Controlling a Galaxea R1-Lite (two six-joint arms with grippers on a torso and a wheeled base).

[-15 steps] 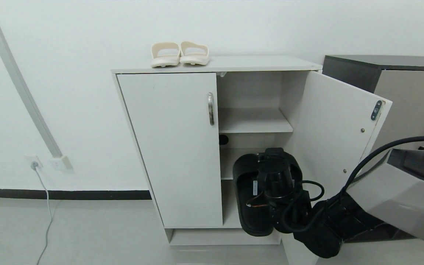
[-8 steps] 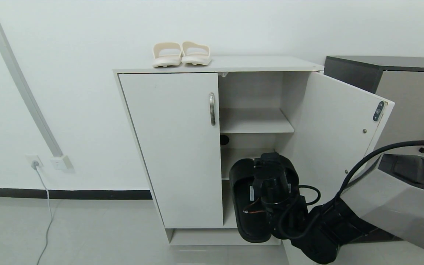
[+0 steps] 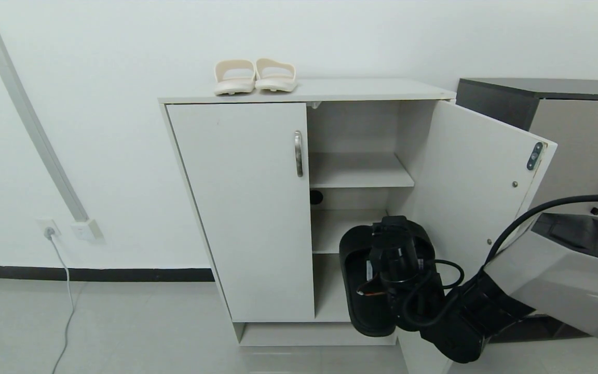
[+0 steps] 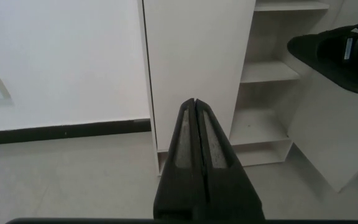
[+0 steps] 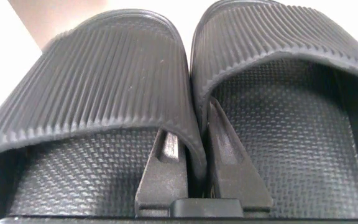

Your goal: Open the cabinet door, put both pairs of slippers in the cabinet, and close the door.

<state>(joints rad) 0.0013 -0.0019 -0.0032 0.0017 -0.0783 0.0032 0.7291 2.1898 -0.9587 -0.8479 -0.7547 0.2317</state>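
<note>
Black slippers: matte moulded pair, held side by side in front of the lower open compartment of the white, flat-panelled cabinet. The right gripper carries them. The right door stands open; the left door is shut and has a slim metal handle. Cream slippers with rounded straps sit on the cabinet top.

Left wrist view: the left gripper has its fingers pressed flat together, holding nothing, over the grey floor.

Right wrist view: ribbed straps, pebbled footbeds. One finger sits inside each slipper, pinching the two inner walls together.

Against half a second ago, the black pair sits slightly further to the robot's right.
</note>
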